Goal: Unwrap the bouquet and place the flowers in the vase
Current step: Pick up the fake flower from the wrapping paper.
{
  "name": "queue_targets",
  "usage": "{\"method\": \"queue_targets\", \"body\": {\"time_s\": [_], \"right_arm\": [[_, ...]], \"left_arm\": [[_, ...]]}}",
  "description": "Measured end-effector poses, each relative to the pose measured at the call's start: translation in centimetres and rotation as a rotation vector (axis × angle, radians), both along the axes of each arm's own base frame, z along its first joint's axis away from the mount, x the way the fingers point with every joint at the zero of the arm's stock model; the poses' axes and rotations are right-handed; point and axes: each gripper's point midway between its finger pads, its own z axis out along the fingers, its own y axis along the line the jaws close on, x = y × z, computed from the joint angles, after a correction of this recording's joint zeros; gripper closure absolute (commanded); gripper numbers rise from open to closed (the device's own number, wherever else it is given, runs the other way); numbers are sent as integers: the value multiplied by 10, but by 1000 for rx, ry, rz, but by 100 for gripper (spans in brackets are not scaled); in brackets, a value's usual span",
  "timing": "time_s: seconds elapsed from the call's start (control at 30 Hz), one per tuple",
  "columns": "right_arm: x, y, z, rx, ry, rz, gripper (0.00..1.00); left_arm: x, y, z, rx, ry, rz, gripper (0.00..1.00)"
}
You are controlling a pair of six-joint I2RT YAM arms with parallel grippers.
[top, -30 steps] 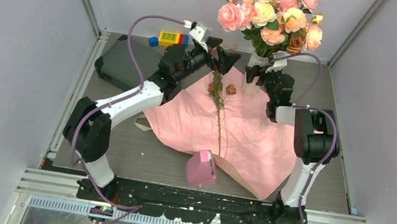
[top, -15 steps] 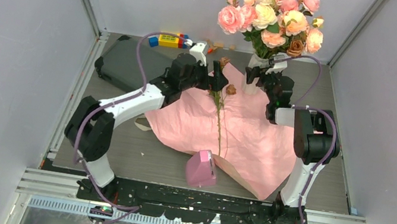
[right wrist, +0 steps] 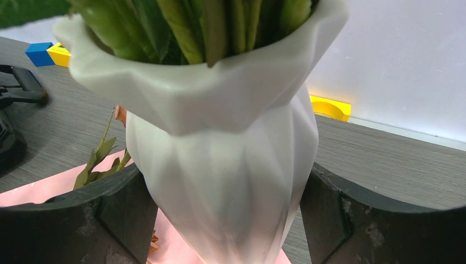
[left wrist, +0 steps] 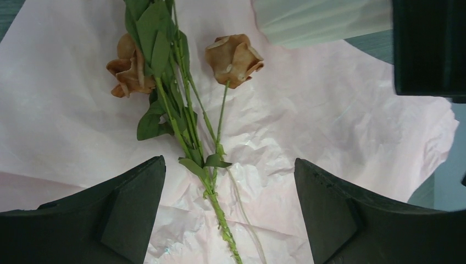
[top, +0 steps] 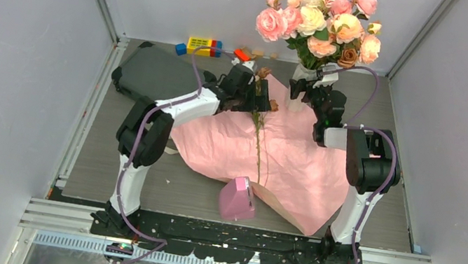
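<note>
Grey wood-grain tabletop (top: pixel 112 169) carries everything, boxed in by plain pale panels. Directly beneath the left gripper (left wrist: pixel 229 165), whose jaws stand wide with nothing in them, lie the flowers (left wrist: pixel 181 121). They are a few thin green stems bunched together, with three brown roses at the end farthest from its fingers, flat on the opened pink wrapping paper (left wrist: pixel 340 126).

Unwrapping looks done, so the step in hand seems to be picking up these stems. To do it well, the gripper should come down with both fingers straddling the whole bunch where the stems run closest, just below the leaves. It should close gently and catch none of the paper right under them. The looser stem with the single rose, toward the gripper's right finger, could slip out.

Beyond that finger stands the vase (right wrist: pixel 231 126), clasped around its ribbed body by the right gripper (right wrist: pixel 225 187). A large rose cluster (top: pixel 320 18) already crowds its neck, so little room looks left.
</note>
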Motion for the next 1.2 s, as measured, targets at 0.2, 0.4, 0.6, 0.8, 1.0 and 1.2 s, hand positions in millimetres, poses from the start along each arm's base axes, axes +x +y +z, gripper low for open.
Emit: {"method": "queue_targets", "body": {"time_s": [0.2,0.4,0.6,0.8,1.0,1.2], "right_arm": [[0,0,0,0,-2,0,100],[-2,0,0,1,-9,-1,100],[-3,-1,1,3,-16,-2,100],[-3,-1,1,4,-20,-3,100],[-5,-2,1,5,-27,-7,100],[-5,-2,1,6,-30,-9,100]], "left_arm": [[1,2,-32,55,62,14,10],[2,3,-57,96,111,12,9],[9,1,-64,169,104,-6,13],[11,-3,-72,237,91,-28,26],[10,-2,-83,304,96,-42,41],[11,-1,-84,309,97,-29,60]]}}
